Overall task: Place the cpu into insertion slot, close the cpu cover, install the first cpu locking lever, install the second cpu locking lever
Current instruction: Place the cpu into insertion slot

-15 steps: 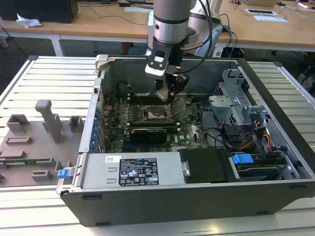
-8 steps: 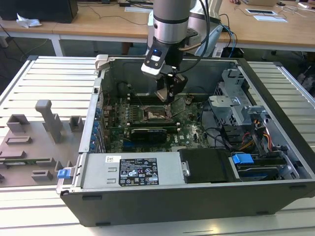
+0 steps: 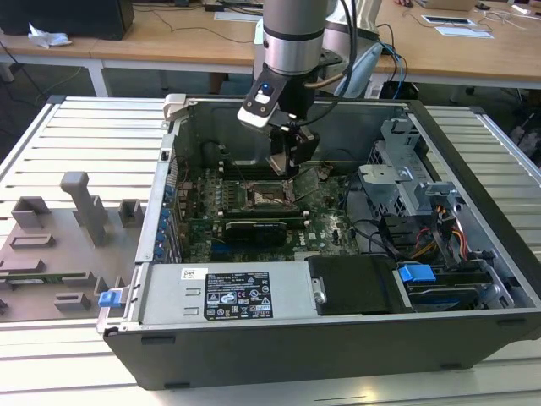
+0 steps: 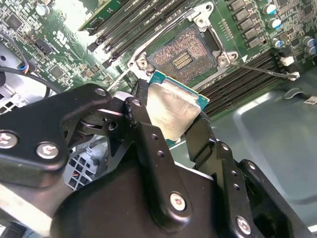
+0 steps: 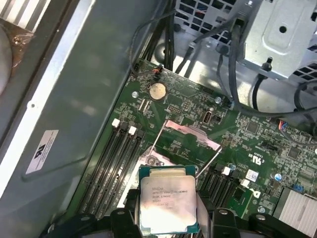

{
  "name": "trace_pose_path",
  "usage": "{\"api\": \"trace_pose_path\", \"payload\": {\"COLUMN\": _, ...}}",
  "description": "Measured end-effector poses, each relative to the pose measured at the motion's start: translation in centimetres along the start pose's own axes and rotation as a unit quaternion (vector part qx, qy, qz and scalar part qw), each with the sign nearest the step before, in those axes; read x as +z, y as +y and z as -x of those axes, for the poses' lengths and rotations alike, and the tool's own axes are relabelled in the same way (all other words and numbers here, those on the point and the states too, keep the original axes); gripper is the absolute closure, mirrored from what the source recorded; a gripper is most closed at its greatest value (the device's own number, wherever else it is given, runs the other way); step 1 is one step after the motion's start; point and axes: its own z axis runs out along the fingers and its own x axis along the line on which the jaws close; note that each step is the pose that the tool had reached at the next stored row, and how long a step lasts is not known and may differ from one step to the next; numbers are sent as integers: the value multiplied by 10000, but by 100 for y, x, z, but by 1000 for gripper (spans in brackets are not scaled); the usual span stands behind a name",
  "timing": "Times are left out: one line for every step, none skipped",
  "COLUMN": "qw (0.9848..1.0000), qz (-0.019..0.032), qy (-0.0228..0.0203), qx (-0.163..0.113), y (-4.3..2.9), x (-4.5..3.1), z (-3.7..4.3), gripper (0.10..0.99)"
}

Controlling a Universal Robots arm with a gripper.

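Second wrist view, one pincer (image 4: 171,108) clamped on one cpu (image 4: 174,115), near one uncovered insertion slot (image 4: 181,54)

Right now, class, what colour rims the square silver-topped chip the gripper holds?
Green, around the chip; best in second wrist view.

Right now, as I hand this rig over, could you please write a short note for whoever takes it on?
The gripper is shut on the cpu, holding it by two opposite edges.
The insertion slot is open, its contact field bare; the cpu hangs close over it, not seated.
The cpu cover is raised off the slot.
The locking levers stand unlatched.
Done: cpu in hand. Not yet done: seating, cover, both levers.
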Motion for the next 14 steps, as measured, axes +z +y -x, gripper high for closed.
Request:
{"api": "trace_pose_path", "payload": {"qw": 10000, "qz": 0, "qy": -4, "qx": 58, "y": 0, "x": 0, "z": 0, "gripper": 541}}
{"api": "trace_pose_path", "payload": {"qw": 10000, "qz": 0, "qy": -6, "qx": 89, "y": 0, "x": 0, "z": 0, "gripper": 541}}
{"api": "trace_pose_path", "payload": {"qw": 9999, "qz": 1, "qy": -8, "qx": 122, "y": 0, "x": 1, "z": 0, "gripper": 541}}
{"api": "trace_pose_path", "payload": {"qw": 9998, "qz": 1, "qy": -13, "qx": 205, "y": 0, "x": 1, "z": 0, "gripper": 541}}
{"api": "trace_pose_path", "payload": {"qw": 9997, "qz": 1, "qy": -16, "qx": 250, "y": 0, "x": 1, "z": 0, "gripper": 541}}
{"api": "trace_pose_path", "payload": {"qw": 9996, "qz": 1, "qy": -19, "qx": 288, "y": 0, "x": 1, "z": 0, "gripper": 541}}
{"api": "trace_pose_path", "payload": {"qw": 9994, "qz": 2, "qy": -22, "qx": 336, "y": 0, "x": 2, "z": 0, "gripper": 541}}
{"api": "trace_pose_path", "payload": {"qw": 9993, "qz": 2, "qy": -24, "qx": 363, "y": 0, "x": 2, "z": 0, "gripper": 541}}
{"api": "trace_pose_path", "payload": {"qw": 9992, "qz": 2, "qy": -26, "qx": 393, "y": 0, "x": 2, "z": 0, "gripper": 541}}
{"api": "trace_pose_path", "payload": {"qw": 9991, "qz": 2, "qy": -28, "qx": 425, "y": 0, "x": 3, "z": 0, "gripper": 541}}
{"api": "trace_pose_path", "payload": {"qw": 9990, "qz": 2, "qy": -30, "qx": 455, "y": 0, "x": 3, "z": 0, "gripper": 541}}
{"api": "trace_pose_path", "payload": {"qw": 9988, "qz": 2, "qy": -32, "qx": 490, "y": 0, "x": 3, "z": 0, "gripper": 541}}
{"api": "trace_pose_path", "payload": {"qw": 9987, "qz": 2, "qy": -34, "qx": 513, "y": 0, "x": 3, "z": 0, "gripper": 541}}
{"api": "trace_pose_path", "payload": {"qw": 9986, "qz": 2, "qy": -36, "qx": 537, "y": 0, "x": 3, "z": 0, "gripper": 541}}
